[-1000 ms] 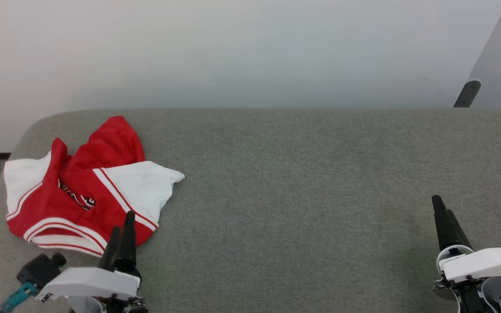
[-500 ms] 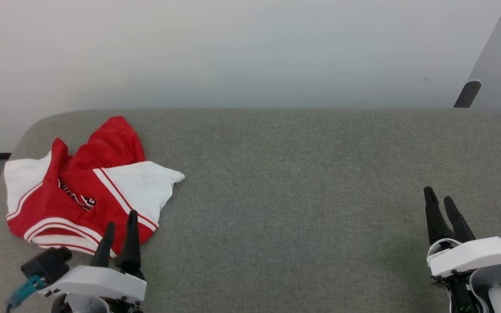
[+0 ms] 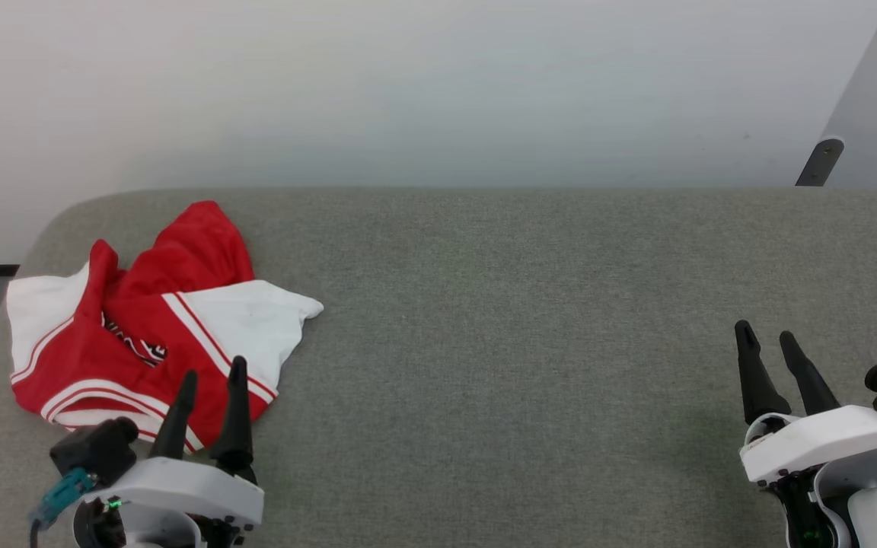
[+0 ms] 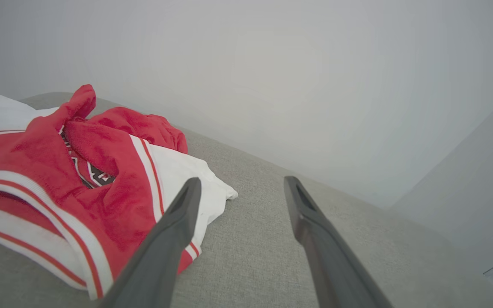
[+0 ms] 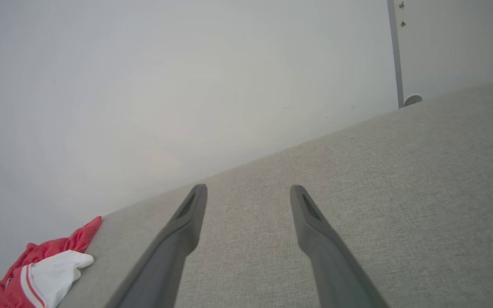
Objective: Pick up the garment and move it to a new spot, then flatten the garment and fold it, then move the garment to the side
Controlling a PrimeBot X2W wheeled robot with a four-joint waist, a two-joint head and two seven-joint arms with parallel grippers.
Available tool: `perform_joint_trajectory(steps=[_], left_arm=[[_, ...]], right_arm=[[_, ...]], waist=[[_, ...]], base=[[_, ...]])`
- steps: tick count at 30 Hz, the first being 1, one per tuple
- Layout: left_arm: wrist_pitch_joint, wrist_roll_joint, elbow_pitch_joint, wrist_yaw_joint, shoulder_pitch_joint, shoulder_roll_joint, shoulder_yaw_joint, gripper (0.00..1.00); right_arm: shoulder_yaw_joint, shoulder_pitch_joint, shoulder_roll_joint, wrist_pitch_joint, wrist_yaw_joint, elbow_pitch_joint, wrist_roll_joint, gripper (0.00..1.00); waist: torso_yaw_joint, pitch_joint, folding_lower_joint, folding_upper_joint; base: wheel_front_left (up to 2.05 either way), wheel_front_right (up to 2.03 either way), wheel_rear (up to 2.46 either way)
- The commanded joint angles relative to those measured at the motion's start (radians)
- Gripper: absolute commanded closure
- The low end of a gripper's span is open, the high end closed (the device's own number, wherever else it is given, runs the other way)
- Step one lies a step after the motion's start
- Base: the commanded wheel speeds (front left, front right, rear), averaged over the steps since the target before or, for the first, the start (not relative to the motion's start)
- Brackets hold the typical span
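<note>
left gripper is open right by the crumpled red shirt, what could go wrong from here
The garment lies bunched, with a white sleeve folded over red cloth; the open left gripper might pinch several layers, or only an edge, and lift a tangle.
It sits near the rounded left corner of the grey surface; a nudge outward could slide it off.
The right gripper is far across the surface, so it probably cannot steady the cloth.

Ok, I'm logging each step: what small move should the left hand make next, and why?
Probably ease the left hand forward onto the crumpled red-and-white jersey shirt: the hand is open and empty, and the shirt's near edge lies just ahead of it.
</note>
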Motion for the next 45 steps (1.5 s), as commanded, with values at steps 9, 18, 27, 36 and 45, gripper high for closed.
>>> perform_joint_trajectory(steps=[9,18,27,36,45], left_arm=[[-0.027,0.113,0.002,-0.003,-0.022,0.012,-0.009,0.00],[-0.048,0.199,0.010,-0.004,-0.029,0.014,-0.010,0.00],[-0.068,0.255,0.034,-0.012,-0.037,0.014,-0.001,0.00],[-0.086,0.305,0.062,-0.020,-0.041,0.008,0.008,0.00],[-0.104,0.348,0.092,-0.027,-0.043,0.006,0.019,0.00]], right_arm=[[0.003,-0.037,-0.005,-0.023,0.001,0.002,-0.117,0.00],[-0.009,-0.045,-0.008,-0.041,0.001,0.011,-0.202,0.00],[-0.020,-0.058,-0.006,-0.054,0.001,0.018,-0.278,0.00],[-0.040,-0.061,-0.001,-0.070,0.001,0.032,-0.328,0.00],[-0.070,-0.038,0.009,-0.091,0.001,0.038,-0.356,0.00]], waist=[[-0.002,0.003,0.0000,0.0000],[0.000,0.004,0.0000,0.0000],[-0.003,0.009,0.0000,0.0000],[-0.002,0.005,0.0000,0.0000],[-0.001,-0.008,0.0000,0.0000]], base=[[0.00,0.00,0.00],[0.00,0.00,0.00],[0.00,0.00,0.00],[0.00,0.00,0.00],[0.00,0.00,0.00]])
